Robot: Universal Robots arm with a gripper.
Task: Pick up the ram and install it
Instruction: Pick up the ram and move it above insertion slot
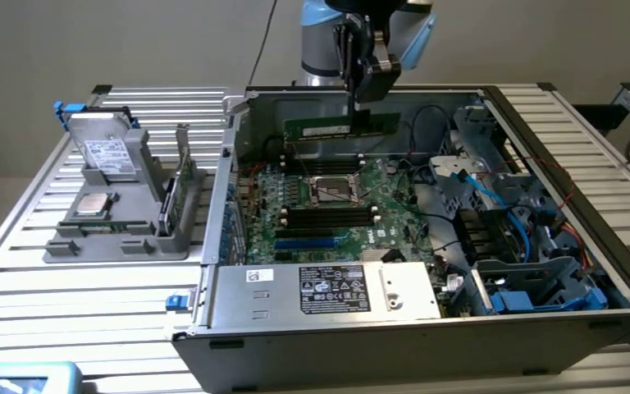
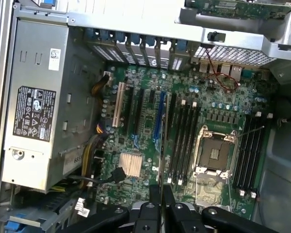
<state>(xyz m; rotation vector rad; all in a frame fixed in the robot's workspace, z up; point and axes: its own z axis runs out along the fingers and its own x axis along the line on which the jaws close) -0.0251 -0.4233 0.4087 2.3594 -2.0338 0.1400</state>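
Note:
The ram (image 1: pixel 317 128), a narrow green stick, hangs level above the motherboard (image 1: pixel 326 209) inside the open computer case. My gripper (image 1: pixel 360 104) is shut on its upper edge, near the middle, a little toward the exterior view's right. In the wrist view the ram (image 2: pixel 163 145) shows edge-on as a thin line running out from between my gripper (image 2: pixel 161 194) fingers. It hovers over the board beside the black memory slots (image 2: pixel 184 141), clear of them. More memory slots (image 1: pixel 326 216) and the processor socket (image 1: pixel 335 190) lie below it.
A grey tray (image 1: pixel 75 246) at the exterior view's left holds a silver processor chip (image 1: pixel 94 203), a drive (image 1: pixel 104 149) and an upright green card (image 1: pixel 181 185). The power supply (image 1: pixel 326 289) fills the case front. Blue cables and drive cages (image 1: pixel 512 246) crowd the case's right side.

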